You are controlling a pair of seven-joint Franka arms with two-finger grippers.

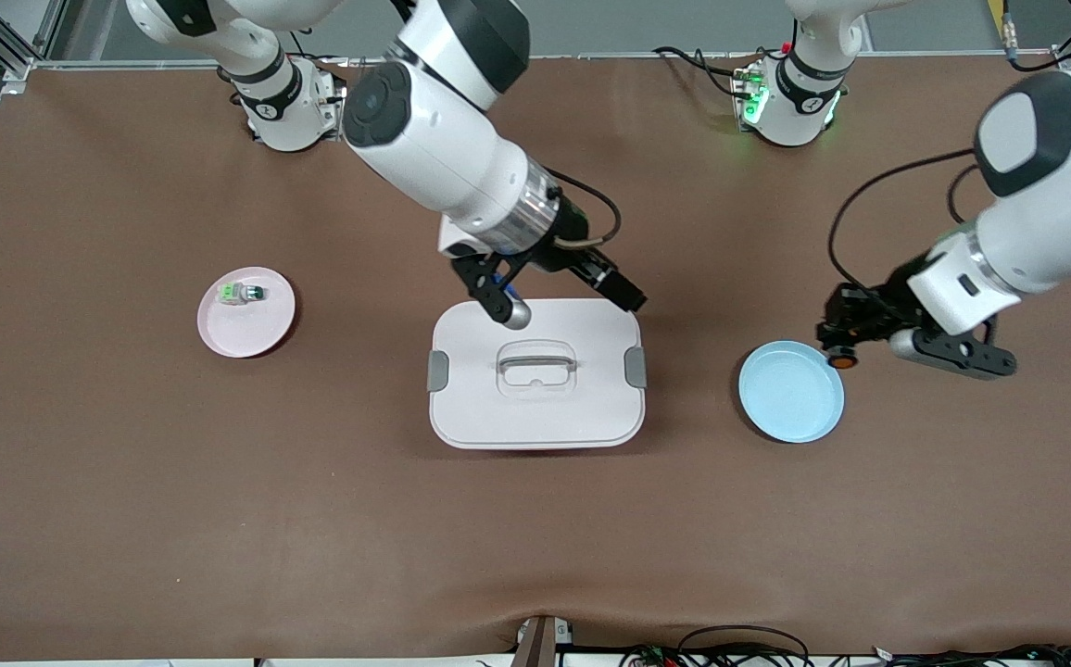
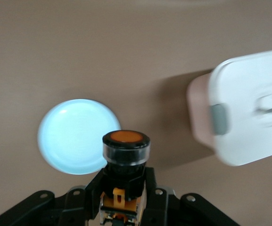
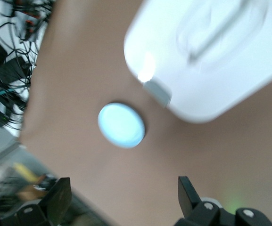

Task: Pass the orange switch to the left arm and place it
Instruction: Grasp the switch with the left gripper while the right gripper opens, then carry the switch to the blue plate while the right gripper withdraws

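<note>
The orange switch (image 1: pixel 839 359) has a black body and a round orange cap. My left gripper (image 1: pixel 843 341) is shut on it and holds it in the air over the blue plate's (image 1: pixel 790 391) edge, at the left arm's end of the table. In the left wrist view the switch (image 2: pixel 126 149) sits upright between the fingers of that gripper (image 2: pixel 125 181). The white box (image 1: pixel 535 372) with grey clips stands mid-table. My right gripper (image 1: pixel 498 298) is open and empty over the box's edge nearest the robots. Its fingers (image 3: pixel 59 197) stand wide apart around open air (image 3: pixel 124 197).
A pink plate (image 1: pixel 246 312) at the right arm's end holds a green-and-white switch (image 1: pixel 241 294). The blue plate (image 2: pixel 77 136) and box (image 2: pixel 249 108) show in the left wrist view, and likewise the plate (image 3: pixel 121 125) and box (image 3: pixel 206 52) in the right wrist view.
</note>
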